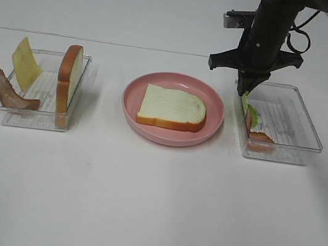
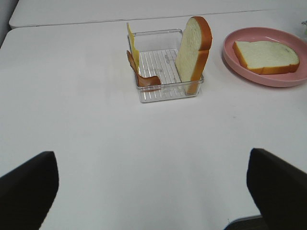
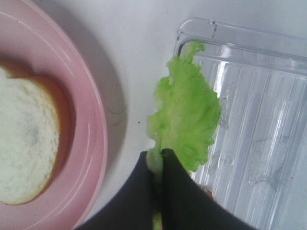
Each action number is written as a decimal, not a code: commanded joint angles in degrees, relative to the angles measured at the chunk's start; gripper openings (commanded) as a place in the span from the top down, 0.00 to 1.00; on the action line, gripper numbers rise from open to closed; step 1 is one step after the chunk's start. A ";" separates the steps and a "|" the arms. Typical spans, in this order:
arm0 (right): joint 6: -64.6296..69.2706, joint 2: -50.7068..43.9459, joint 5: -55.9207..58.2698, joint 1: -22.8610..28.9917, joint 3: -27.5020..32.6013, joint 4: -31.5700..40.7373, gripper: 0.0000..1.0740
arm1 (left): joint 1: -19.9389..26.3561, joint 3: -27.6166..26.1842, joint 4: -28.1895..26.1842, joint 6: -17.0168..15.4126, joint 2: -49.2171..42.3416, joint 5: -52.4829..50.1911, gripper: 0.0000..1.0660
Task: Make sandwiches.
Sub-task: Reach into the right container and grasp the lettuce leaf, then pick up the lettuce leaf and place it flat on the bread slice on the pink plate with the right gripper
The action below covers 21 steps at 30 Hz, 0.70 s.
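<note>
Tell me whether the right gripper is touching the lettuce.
Touching. The right wrist view shows the right gripper pinched shut on the lettuce at its stem end.

The table (image 1: 150, 208) looks matt and smooth. The left tray (image 1: 33, 122) and right tray (image 1: 301, 123) are clear, glossy plastic with ribbed floors. The plate (image 1: 168, 137) is smooth pink with a soft sheen. The bread slice (image 1: 173, 106) has a porous, matt crumb and a smoother crust. The lettuce (image 3: 187, 110) is crinkled and faintly waxy. The bacon (image 1: 8, 92) shines and the cheese (image 1: 25, 63) is smooth. The right gripper (image 3: 160, 160) has matt black fingers (image 3: 184, 201).
</note>
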 commanded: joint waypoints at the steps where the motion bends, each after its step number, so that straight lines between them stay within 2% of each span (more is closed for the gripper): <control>1: -0.06 0.52 0.40 -0.17 -0.23 -0.74 1.00 | -0.23 0.06 0.11 -0.11 -0.92 -0.69 0.06; 9: -0.06 -2.46 0.97 -0.17 -0.29 0.80 1.00 | -0.23 0.06 0.11 -0.11 -0.92 -0.69 0.06; 17: -0.46 -9.45 -1.26 0.00 -0.29 6.47 1.00 | -0.23 0.06 0.11 -0.11 -0.92 -0.69 0.06; 19: -2.75 -11.06 -3.32 0.06 -0.23 13.64 1.00 | -0.23 0.06 0.11 -0.11 -0.92 -0.69 0.06; 20: -2.75 -11.06 -3.32 0.06 -0.23 13.64 1.00 | -0.23 0.06 0.11 -0.11 -0.92 -0.69 0.06; 21: -6.47 -11.52 -4.58 0.06 -0.23 22.52 1.00 | -0.23 0.06 0.11 -0.11 -0.92 -0.69 0.06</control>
